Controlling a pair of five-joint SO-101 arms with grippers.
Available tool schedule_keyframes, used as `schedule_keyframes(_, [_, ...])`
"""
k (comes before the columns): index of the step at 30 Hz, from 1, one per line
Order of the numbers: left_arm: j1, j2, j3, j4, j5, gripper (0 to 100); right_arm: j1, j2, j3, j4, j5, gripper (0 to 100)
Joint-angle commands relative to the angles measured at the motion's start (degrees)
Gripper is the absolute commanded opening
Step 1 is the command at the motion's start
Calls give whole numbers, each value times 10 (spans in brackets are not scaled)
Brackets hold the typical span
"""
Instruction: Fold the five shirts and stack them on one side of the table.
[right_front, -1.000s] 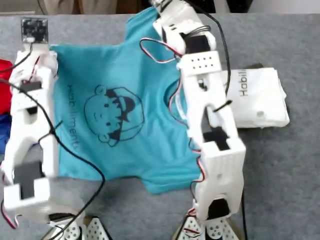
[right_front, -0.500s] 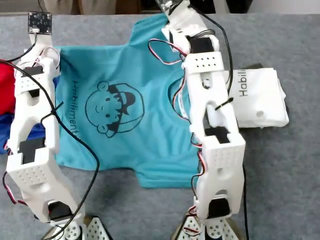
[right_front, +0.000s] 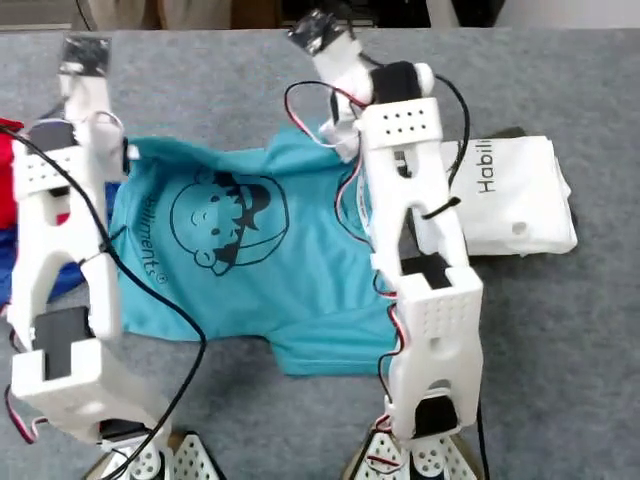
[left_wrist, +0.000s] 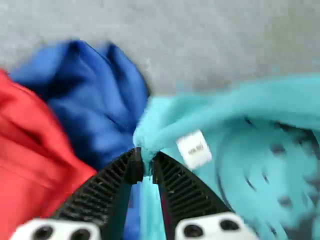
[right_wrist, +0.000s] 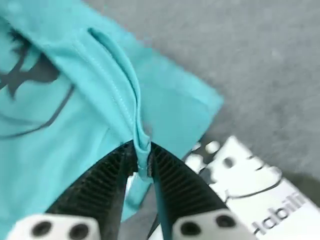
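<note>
**Teal shirt (right_front: 250, 270) pinched at two spots**

Left gripper (left_wrist: 144, 167) is clamped on the teal edge by the label, next to the blue shirt (left_wrist: 95, 95) and red shirt (left_wrist: 30, 145). Right gripper (right_wrist: 142, 161) nips a teal fold. The teal shirt is mid-table (right_front: 560, 350), with the folded white shirt (right_front: 510, 200) on the right side.

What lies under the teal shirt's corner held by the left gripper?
A blue shirt shows below the gripped corner of the teal shirt, with a red shirt beside it. How far they reach under it is covered.
</note>
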Motion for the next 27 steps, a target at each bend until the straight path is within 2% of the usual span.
schedule_keyframes(1, [18, -88, 86, 7, 2, 18, -18, -30, -21, 44, -18, 2])
schedule_keyframes(7, [-7, -269, 309, -66, 2, 18, -27, -110, 22, 78, -20, 2])
schedule_keyframes(12, [-41, -356, 433, -102, 2, 18, -27, -198, 177, 67, -16, 2])
schedule_keyframes(15, [-57, -361, 445, -81, -3, 18, -46, -282, 320, 30, -15, 2])
schedule_keyframes(22, [-62, -365, 445, -24, -36, 18, -47, -507, 695, -133, 1, 2])
schedule_keyframes(27, [-63, -378, 450, 25, -37, 18, -49, -642, 851, -153, 11, 2])
